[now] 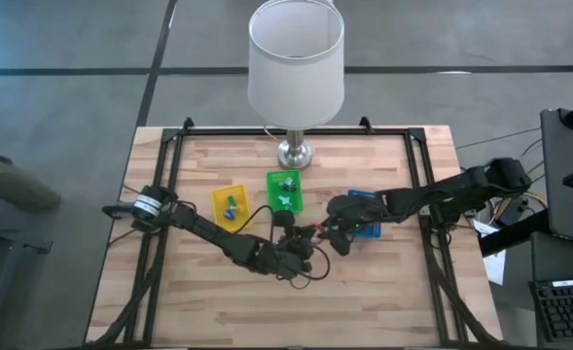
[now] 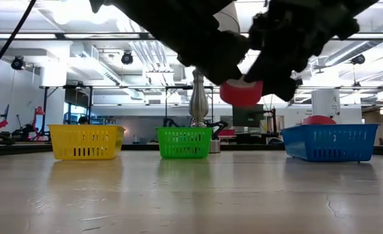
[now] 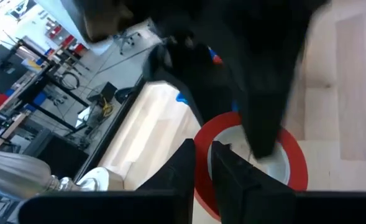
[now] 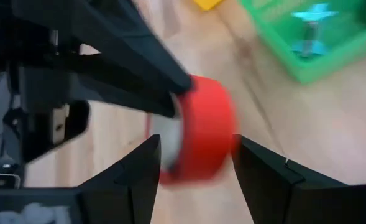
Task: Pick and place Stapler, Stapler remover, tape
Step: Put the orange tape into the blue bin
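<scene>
Red ring-shaped tape roll (image 2: 241, 92) pinched aloft in left claw (image 3: 201, 155). Handover, seemingly: right claw (image 4: 195, 149) spread around it, needing closure.

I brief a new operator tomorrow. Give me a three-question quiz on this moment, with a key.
1. True or false: the red tape roll lies on the table.
2. Which one pinches the roll's rim? A, the left end effector; B, the right end effector; C, neither.
3. Fill in: the basket right in front of the lamp is ___.
Key: 1 false, it is held in the air. 2 A; the right one's fingers stand open on either side of the roll. 3 green.
</scene>
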Robot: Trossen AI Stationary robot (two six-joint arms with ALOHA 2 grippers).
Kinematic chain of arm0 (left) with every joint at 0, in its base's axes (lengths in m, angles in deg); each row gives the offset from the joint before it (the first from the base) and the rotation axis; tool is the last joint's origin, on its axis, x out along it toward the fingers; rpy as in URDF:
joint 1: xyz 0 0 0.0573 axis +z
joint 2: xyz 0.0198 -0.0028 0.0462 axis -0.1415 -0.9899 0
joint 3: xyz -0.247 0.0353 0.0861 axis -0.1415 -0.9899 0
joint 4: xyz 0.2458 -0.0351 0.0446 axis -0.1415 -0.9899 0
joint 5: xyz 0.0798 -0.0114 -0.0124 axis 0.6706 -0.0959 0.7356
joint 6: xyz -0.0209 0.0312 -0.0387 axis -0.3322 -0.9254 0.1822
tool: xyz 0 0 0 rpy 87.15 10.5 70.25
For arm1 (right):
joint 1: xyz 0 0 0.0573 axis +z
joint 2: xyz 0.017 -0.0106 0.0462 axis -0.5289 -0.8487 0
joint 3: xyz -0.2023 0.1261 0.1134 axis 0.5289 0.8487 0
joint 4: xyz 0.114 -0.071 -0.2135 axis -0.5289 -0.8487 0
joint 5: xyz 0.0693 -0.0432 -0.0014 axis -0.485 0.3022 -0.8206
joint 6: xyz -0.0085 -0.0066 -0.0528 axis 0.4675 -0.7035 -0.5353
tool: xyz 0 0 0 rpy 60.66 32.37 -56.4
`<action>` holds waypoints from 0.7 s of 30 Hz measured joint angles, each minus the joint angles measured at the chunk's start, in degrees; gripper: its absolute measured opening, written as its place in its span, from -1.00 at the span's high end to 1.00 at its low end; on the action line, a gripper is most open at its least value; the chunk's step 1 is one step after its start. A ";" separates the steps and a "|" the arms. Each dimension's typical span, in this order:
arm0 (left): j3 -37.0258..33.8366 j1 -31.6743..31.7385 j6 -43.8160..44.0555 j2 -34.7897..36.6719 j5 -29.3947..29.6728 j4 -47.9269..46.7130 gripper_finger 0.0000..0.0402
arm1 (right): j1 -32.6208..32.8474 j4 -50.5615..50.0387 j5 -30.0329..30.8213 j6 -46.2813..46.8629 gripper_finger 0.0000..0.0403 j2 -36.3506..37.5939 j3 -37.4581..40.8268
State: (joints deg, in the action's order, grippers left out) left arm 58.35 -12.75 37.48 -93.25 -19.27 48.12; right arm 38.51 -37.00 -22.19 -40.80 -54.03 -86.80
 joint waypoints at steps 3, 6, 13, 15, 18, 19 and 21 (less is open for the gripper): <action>0.06 0.00 0.03 0.02 0.72 0.00 0.80 | 0.01 -0.40 -0.74 -0.73 0.06 -2.59 -2.03; 0.08 -0.03 0.03 0.02 0.72 0.36 0.80 | -0.02 -0.37 -0.89 -1.92 0.06 -5.21 -3.83; 0.01 -0.11 -0.60 0.02 4.37 -0.16 0.80 | -0.23 -3.39 -0.64 -4.88 0.23 -7.17 -6.98; 0.01 -0.20 -0.49 0.02 4.64 -0.16 0.80 | -0.23 -3.98 -0.67 -6.47 0.32 -7.13 -7.50; 0.01 -0.20 -0.34 0.02 4.07 0.05 0.75 | -0.23 -6.85 -0.51 -7.89 0.45 -6.32 -8.04; 0.01 -0.17 -0.28 0.02 3.81 0.06 0.73 | -0.23 -7.63 -0.55 -8.00 0.48 -6.04 -8.12; 0.04 -0.08 0.21 0.02 2.80 0.29 0.68 | -0.23 -8.97 -0.66 -8.10 0.52 -5.63 -8.12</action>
State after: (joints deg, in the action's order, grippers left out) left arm 58.38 -12.83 37.69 -93.23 -16.47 48.41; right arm 38.28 -45.98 -22.86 -48.90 -59.66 -94.92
